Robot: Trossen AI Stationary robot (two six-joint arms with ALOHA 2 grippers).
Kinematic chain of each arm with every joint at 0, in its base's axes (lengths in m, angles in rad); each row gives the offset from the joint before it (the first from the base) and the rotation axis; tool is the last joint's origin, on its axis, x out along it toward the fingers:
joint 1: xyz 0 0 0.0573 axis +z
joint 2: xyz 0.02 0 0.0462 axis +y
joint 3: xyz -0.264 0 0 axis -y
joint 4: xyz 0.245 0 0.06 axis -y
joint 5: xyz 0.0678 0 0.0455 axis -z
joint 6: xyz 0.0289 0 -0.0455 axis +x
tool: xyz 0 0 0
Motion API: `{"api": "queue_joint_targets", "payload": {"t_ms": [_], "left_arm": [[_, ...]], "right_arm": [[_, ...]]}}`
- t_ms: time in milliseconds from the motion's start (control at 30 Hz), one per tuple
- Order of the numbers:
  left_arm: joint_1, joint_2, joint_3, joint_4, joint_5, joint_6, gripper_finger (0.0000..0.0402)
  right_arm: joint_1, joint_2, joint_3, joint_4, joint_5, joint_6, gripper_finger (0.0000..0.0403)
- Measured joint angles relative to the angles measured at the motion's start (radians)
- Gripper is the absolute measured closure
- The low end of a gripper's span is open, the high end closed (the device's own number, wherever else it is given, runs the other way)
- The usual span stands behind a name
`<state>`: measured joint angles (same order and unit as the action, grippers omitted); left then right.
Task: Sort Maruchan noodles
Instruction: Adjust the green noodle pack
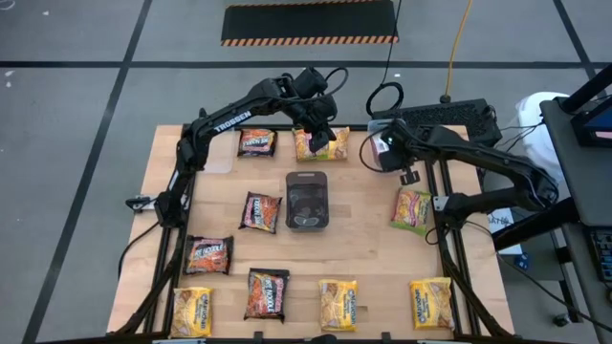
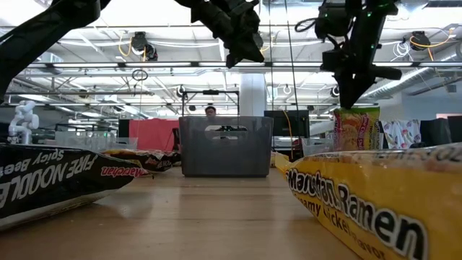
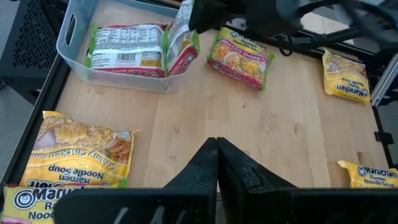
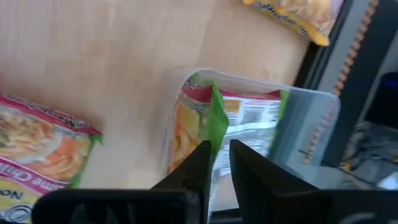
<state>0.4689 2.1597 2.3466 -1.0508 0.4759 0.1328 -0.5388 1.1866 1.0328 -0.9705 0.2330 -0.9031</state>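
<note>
Right wrist view: right gripper (image 4: 216, 146) with fingers narrowly parted, just above an upright green-edged packet (image 4: 193, 118) inside the clear tub (image 4: 305, 112) at the table's far edge, right of centre. Unclear whether touching. Second packet (image 3: 127, 50) flat in the same tub. Left gripper (image 3: 217, 144) pinched closed, empty, over the far centre. Other Maruchan noodles (image 1: 263, 291) spread across the table (image 1: 373, 258).

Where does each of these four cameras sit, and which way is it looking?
High: above the table, looking straight down; both arms show, left claw and right claw.
Low: at tabletop height, looking level across at the tray; the arms hang in from above.
Left wrist: on the left arm, looking past the shut left claw toward the tub.
Right wrist: on the right arm, looking past the right claw down into the tub.
Shared: both wrist views show the tub's green packets.
</note>
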Motion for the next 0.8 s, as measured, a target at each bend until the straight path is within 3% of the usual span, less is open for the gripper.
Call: {"api": "queue_joint_targets", "payload": {"t_ms": [400, 800], "left_arm": [[0.002, 0.0, 0.0, 0.0, 0.0, 0.003, 0.0396], [0.045, 0.0, 0.0, 0.0, -0.007, 0.009, 0.0396]], "right_arm": [[-0.005, -0.072, 0.001, 0.198, 0.006, 0.082, 0.0349], [-0.102, 0.03, 0.138, 0.227, 0.0, 0.197, 0.0365]]}}
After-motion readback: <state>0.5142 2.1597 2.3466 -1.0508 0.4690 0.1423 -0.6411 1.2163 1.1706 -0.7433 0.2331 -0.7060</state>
